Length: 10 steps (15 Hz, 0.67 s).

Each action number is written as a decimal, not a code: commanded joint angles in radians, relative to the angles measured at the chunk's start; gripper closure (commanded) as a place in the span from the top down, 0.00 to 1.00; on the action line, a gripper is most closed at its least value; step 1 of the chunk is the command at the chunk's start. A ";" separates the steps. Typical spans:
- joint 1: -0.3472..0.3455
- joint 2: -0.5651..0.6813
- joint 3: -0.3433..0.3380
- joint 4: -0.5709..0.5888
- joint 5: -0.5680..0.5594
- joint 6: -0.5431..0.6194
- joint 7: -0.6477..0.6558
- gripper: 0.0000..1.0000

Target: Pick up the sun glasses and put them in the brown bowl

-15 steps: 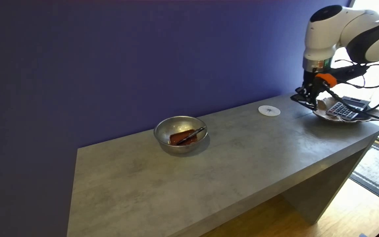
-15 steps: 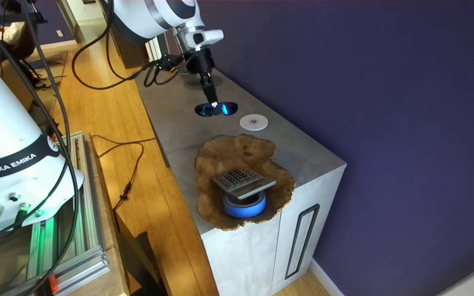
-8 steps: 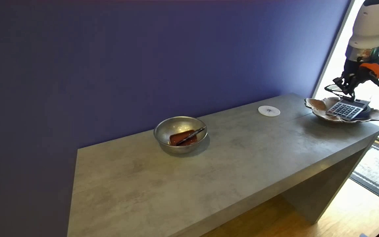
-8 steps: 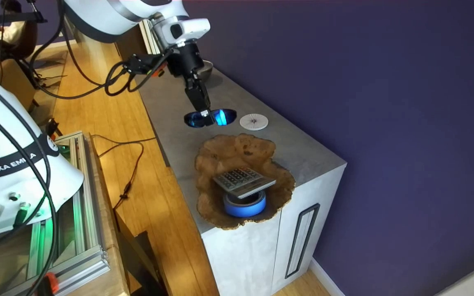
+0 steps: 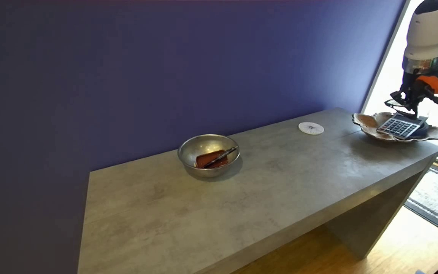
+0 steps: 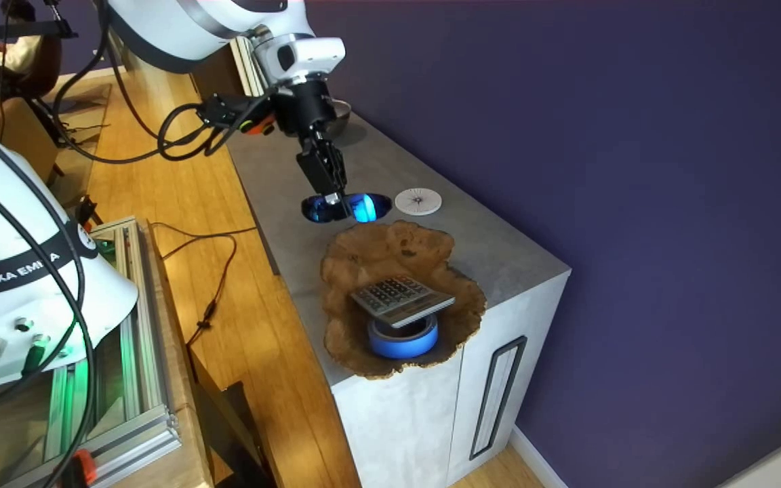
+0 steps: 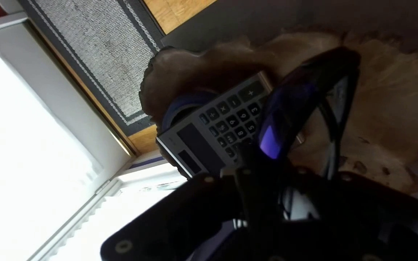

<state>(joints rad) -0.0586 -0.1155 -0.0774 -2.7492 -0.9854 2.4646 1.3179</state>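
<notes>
The gripper has sunk a little since half a second ago, and the glasses have come down with it. The gripper is clenched on them near the middle, a dark lens out to either side (one flashes bright blue in an exterior view). They hang in the air above the brown bowl, apart from the calculator that sits in it. The calculator lies tilted, propped on a roll of blue tape. A white disc lies flat on the table, near the brown bowl. Well apart from these, the metal bowl holds a red-brown item (too small to name) with a pen slanting across it, one end towards the rim.
</notes>
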 commanded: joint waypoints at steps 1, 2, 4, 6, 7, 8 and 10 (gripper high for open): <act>-0.005 0.084 0.027 0.047 -0.014 0.019 0.101 0.04; -0.004 0.106 0.028 0.060 -0.016 0.029 0.122 0.04; -0.004 0.154 0.026 0.096 -0.029 0.047 0.182 0.04; 0.001 0.207 0.021 0.139 -0.045 0.050 0.228 0.04; 0.005 0.229 0.019 0.159 -0.046 0.048 0.239 0.04; 0.007 0.251 0.015 0.177 -0.047 0.047 0.249 0.04; 0.011 0.291 0.010 0.208 -0.035 0.046 0.248 0.06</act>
<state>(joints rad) -0.0560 0.1005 -0.0554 -2.5987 -0.9936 2.4998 1.5205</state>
